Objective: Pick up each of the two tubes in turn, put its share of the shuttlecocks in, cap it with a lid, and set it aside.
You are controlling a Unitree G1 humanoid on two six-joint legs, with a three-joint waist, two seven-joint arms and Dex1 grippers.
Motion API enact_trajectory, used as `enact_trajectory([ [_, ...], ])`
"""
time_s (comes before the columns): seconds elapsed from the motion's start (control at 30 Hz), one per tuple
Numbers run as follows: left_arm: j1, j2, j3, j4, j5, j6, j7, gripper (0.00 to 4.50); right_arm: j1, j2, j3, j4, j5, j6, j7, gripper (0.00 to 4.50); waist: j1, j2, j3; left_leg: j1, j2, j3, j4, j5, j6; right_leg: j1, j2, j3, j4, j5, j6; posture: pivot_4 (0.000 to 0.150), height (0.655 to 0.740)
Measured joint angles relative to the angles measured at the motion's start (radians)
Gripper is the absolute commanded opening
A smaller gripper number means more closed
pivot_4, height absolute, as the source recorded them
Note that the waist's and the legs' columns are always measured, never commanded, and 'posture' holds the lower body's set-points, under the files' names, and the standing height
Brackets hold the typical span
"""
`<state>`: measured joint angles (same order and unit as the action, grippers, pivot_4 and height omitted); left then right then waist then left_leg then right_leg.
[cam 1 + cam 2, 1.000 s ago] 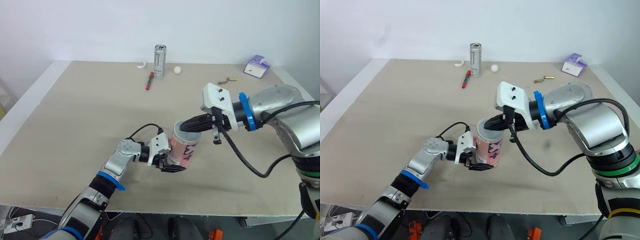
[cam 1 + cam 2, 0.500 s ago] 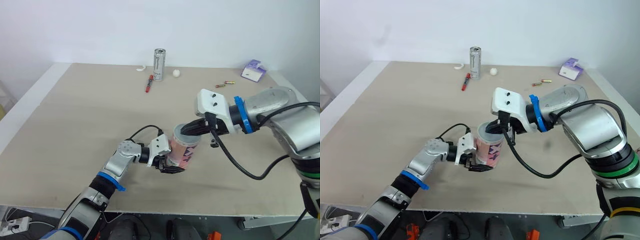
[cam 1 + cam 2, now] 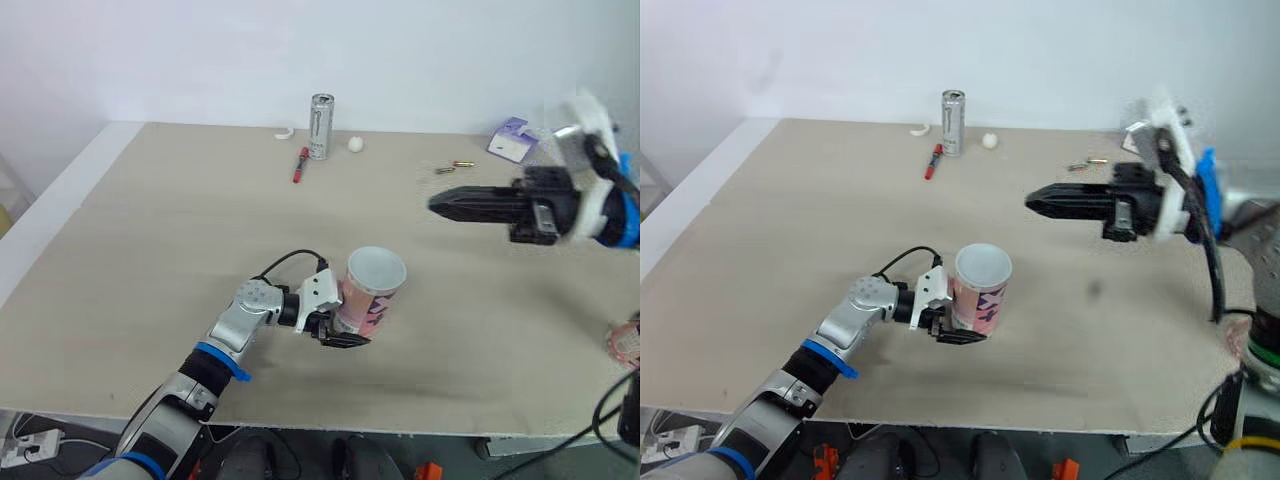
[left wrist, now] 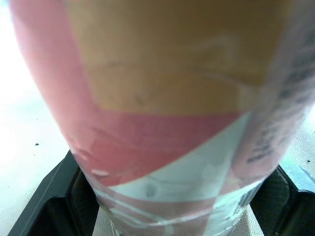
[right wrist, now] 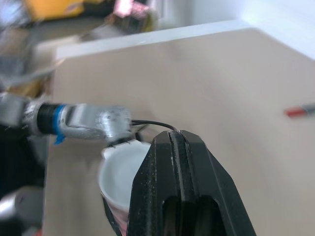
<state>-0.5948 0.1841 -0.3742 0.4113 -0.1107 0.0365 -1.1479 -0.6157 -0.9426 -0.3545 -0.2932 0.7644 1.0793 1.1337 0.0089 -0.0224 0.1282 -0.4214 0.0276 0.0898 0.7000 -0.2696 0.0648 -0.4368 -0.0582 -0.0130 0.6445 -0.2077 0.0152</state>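
Observation:
A pink-and-white patterned tube [image 3: 371, 297] stands on the table, leaning a little, and a white lid [image 3: 376, 268] covers its top. My left gripper [image 3: 343, 326] is shut on the tube's lower part; in the left wrist view the tube [image 4: 167, 123] sits between the two black fingers [image 4: 44, 206]. My right gripper [image 3: 442, 205] hangs in the air well to the right of the tube and above it, fingers pressed together and holding nothing. In the right wrist view the shut fingertips [image 5: 174, 142] point past the tube [image 5: 120, 172]. A second pinkish tube [image 3: 625, 341] shows at the table's right edge.
At the far side stand a silver can [image 3: 320, 125], a red marker [image 3: 299, 163], a white ball [image 3: 355, 144] and a small white piece [image 3: 284, 133]. A purple box [image 3: 512, 138] and small metal bits [image 3: 455, 166] lie far right. The table's front edge runs close below the tube.
My right gripper has pulled away from the tube's mouth, up and to the right. The tube's top, partly hidden before, now shows fully. The left gripper and tube stayed put.

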Motion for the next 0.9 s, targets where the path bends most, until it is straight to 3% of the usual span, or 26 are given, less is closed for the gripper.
enact_trajectory([
  [0.13, -0.004, 0.002, 0.0, 0.01, -0.001, -0.01, -0.006, 3.71, 0.291, 0.078, -0.055, -0.091, -0.043, -0.135, -0.06, 0.05, 0.0, 0.001, 0.0, 0.001, 0.0, 0.0, 0.0, 0.001, 0.001, 0.001, 0.002, 0.0, 0.001, 0.0, 0.001, 0.15, 0.74],
  [0.17, -0.005, 0.002, 0.0, 0.013, -0.002, -0.014, -0.009, 4.02, 0.352, 0.097, -0.045, -0.101, -0.068, -0.18, -0.069, 0.66, 0.0, 0.001, 0.0, 0.001, 0.0, 0.0, 0.0, 0.001, 0.001, 0.0, 0.003, 0.001, 0.001, 0.0, 0.002, 0.15, 0.74],
  [0.23, -0.005, 0.006, -0.004, 0.024, 0.0, -0.015, -0.018, 4.5, 0.449, 0.11, -0.031, -0.117, -0.118, -0.278, -0.07, 1.38, 0.0, 0.003, 0.0, 0.001, -0.001, 0.001, 0.0, 0.001, 0.001, 0.0, 0.008, 0.001, 0.001, -0.001, 0.006, 0.15, 0.74],
  [0.43, -0.013, 0.007, 0.0, 0.053, -0.007, -0.059, -0.043, 4.5, 0.637, 0.161, 0.077, -0.123, -0.229, -0.528, -0.039, 4.29, -0.001, 0.004, 0.002, 0.001, -0.001, 0.001, 0.0, 0.001, 0.001, 0.0, 0.01, 0.004, 0.001, -0.004, 0.012, 0.15, 0.74],
  [0.63, -0.02, 0.022, 0.019, 0.073, -0.019, -0.087, -0.082, 4.5, 0.647, 0.213, 0.165, -0.027, -0.301, -0.73, -0.008, 4.42, -0.001, 0.003, 0.004, 0.001, 0.0, 0.001, 0.0, 0.001, 0.002, 0.0, 0.011, 0.004, 0.001, -0.004, 0.012, 0.15, 0.74],
  [0.9, -0.015, 0.092, 0.074, 0.011, -0.065, -0.117, -0.132, 4.5, 0.561, 0.272, 0.265, 0.065, -0.337, -0.803, -0.027, 4.42, -0.001, 0.003, 0.008, 0.0, 0.0, 0.0, 0.0, 0.001, 0.001, -0.001, 0.011, 0.004, 0.001, -0.001, 0.006, 0.15, 0.74],
])
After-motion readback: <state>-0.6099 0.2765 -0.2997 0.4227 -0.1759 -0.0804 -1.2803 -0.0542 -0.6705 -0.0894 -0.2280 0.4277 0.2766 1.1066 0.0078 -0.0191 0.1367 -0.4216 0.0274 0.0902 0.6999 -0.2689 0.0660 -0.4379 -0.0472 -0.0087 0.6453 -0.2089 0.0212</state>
